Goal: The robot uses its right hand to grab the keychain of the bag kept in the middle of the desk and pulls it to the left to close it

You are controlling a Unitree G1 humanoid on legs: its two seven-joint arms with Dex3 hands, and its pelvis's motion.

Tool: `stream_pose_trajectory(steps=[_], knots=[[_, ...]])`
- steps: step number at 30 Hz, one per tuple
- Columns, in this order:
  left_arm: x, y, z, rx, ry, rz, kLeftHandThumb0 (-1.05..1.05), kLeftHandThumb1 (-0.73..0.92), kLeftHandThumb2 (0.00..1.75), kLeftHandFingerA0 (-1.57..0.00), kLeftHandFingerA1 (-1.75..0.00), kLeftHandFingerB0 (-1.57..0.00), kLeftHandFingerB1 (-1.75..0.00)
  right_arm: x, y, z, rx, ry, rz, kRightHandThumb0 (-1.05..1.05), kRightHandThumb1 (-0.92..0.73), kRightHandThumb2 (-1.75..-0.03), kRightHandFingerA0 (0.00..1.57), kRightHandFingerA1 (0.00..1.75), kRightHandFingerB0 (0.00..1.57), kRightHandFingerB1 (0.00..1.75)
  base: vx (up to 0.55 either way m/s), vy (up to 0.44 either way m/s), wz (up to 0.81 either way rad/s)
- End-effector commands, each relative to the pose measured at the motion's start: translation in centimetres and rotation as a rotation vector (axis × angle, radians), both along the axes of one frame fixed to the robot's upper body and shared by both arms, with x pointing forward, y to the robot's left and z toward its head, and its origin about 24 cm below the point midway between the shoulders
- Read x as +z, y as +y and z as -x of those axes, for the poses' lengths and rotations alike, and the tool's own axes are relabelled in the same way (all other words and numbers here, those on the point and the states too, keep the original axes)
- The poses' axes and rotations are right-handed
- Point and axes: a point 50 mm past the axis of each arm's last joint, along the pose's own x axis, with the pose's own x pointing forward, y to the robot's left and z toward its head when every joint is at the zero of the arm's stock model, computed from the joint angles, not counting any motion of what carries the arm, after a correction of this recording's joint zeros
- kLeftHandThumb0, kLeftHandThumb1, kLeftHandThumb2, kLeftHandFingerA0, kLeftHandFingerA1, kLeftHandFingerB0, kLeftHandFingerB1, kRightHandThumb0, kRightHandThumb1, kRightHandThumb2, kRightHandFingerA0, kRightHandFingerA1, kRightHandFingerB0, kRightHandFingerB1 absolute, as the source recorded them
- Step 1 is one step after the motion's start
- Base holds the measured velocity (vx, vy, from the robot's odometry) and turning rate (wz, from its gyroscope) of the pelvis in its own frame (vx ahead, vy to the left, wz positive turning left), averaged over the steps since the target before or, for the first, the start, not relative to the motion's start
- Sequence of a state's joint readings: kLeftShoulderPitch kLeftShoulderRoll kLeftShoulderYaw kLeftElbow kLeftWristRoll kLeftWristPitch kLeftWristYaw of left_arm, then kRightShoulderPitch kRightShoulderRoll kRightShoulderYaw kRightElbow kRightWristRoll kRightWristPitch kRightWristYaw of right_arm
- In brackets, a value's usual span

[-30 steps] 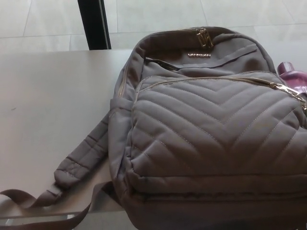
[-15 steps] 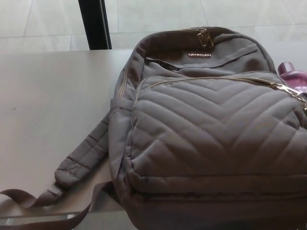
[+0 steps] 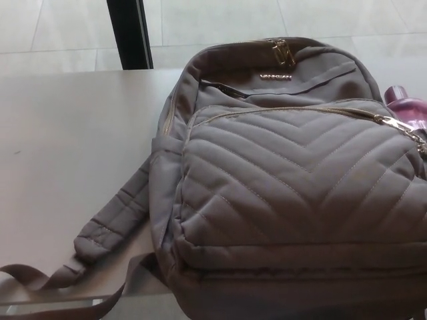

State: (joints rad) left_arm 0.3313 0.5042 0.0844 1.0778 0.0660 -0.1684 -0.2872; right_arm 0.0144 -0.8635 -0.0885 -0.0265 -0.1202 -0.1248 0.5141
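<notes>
Only the camera shifted; the bag (image 3: 287, 187) lay mid-way on the bench (image 3: 67, 133), its keychain (image 3: 400, 125) at the right edge near a purple bottle (image 3: 408, 107), which the robot hand, out of view and its state unknowable, might knock.

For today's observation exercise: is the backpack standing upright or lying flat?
Lying flat: the backpack rests on its back, quilted front facing up, strap spread across the desk.

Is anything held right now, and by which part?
Nothing held: neither hand is in view. The gold zipper pull lies untouched at the right edge of the bag.
</notes>
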Motion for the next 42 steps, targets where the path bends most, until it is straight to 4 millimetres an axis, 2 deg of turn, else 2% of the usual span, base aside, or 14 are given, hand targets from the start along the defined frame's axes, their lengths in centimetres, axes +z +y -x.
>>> stream_pose_trajectory(steps=[1,16,17,19,22,23,24,25,27,28,31,34,40,42], knots=[[0.3,0.4,0.1,-0.010,0.001,-0.021,-0.28,0.75,0.61,-0.48,-0.59,-0.42,-0.48,-1.2,0.1,-0.1,-0.020,0.051,0.016,-0.51,-0.48,-0.74,0.27,0.54,0.17,0.41,0.00,0.000,0.00],[0.6,0.6,-0.6,-0.023,-0.009,-0.027,-0.28,0.76,0.62,-0.47,-0.59,-0.40,-0.47,0.6,2.0,0.3,0.096,0.049,0.083,-0.52,-0.43,-0.72,0.43,0.60,0.16,0.39,0.00,0.000,0.00],[0.6,0.6,-0.8,-0.022,-0.009,-0.023,-0.28,0.77,0.62,-0.46,-0.59,-0.40,-0.47,0.6,2.0,0.3,0.103,0.063,0.107,-0.47,-0.51,-0.55,0.48,0.54,0.20,0.29,0.00,0.000,0.00],[0.4,0.6,-0.8,-0.019,-0.004,-0.028,-0.28,0.78,0.63,-0.45,-0.58,-0.40,-0.46,0.6,2.3,0.4,0.132,0.133,0.200,-0.62,-0.43,-0.73,0.44,0.60,0.09,0.36,0.00,0.000,0.00],[0.4,0.5,-0.8,-0.017,-0.004,-0.027,-0.28,0.79,0.63,-0.45,-0.58,-0.40,-0.47,0.4,2.6,0.6,0.151,0.229,0.205,-0.55,-0.36,-0.71,0.47,0.65,0.07,0.26,0.00,0.000,0.00],[0.4,0.5,-0.8,-0.016,-0.002,-0.030,-0.27,0.79,0.63,-0.45,-0.57,-0.40,-0.47,0.3,2.7,0.6,0.169,0.263,0.227,-0.50,-0.43,-0.54,0.48,0.60,0.06,0.22,0.00,0.000,0.00],[0.4,0.5,-0.8,-0.014,-0.005,-0.025,-0.27,0.79,0.63,-0.45,-0.58,-0.39,-0.47,0.2,2.9,0.7,0.173,0.298,0.249,-0.51,-0.33,-0.72,0.46,0.66,0.02,0.17,0.00,0.000,0.00],[0.5,0.5,-0.8,-0.018,-0.005,-0.024,-0.27,0.79,0.63,-0.44,-0.57,-0.38,-0.47,0.2,3.0,0.8,0.173,0.336,0.251,-0.49,-0.37,-0.56,0.44,0.62,0.04,0.17,0.00,0.000,0.00],[0.5,0.6,-1.0,-0.016,-0.009,-0.025,-0.27,0.79,0.64,-0.44,-0.57,-0.37,-0.47,0.1,3.2,0.8,0.182,0.352,0.282,-0.51,-0.41,-0.53,0.47,0.61,0.00,0.22,0.00,0.000,0.00],[0.4,0.7,-1.1,-0.013,-0.001,-0.033,-0.28,0.80,0.63,-0.44,-0.55,-0.38,-0.46,-0.2,3.6,0.9,0.206,0.348,0.285,-0.41,-0.28,-0.72,0.46,0.68,0.00,0.26,0.00,0.000,0.00],[0.3,0.6,-1.1,-0.008,-0.002,-0.032,-0.27,0.80,0.64,-0.44,-0.56,-0.37,-0.46,-0.3,3.8,1.0,0.184,0.318,0.253,-0.37,-0.44,-0.53,0.57,0.70,0.17,0.28,0.00,0.000,0.00],[0.2,0.7,-1.1,0.000,0.008,-0.041,-0.28,0.80,0.64,-0.46,-0.56,-0.38,-0.46,-0.5,4.0,1.2,0.145,0.208,0.151,-0.31,-0.59,-0.59,0.79,1.01,0.43,0.42,0.00,0.000,0.00],[0.3,0.7,-1.3,0.011,-0.007,-0.034,-0.29,0.81,0.64,-0.44,-0.53,-0.36,-0.44,-0.9,4.3,1.3,0.105,0.116,0.031,-0.15,-0.70,-0.60,0.78,1.05,0.48,0.48,0.00,0.000,0.00],[0.2,0.7,-1.4,0.014,-0.004,-0.042,-0.33,0.83,0.64,-0.46,-0.52,-0.34,-0.44,-1.3,4.4,1.4,0.095,0.081,-0.017,-0.07,-0.76,-0.62,0.78,1.37,0.53,0.52,0.00,0.000,0.00]])
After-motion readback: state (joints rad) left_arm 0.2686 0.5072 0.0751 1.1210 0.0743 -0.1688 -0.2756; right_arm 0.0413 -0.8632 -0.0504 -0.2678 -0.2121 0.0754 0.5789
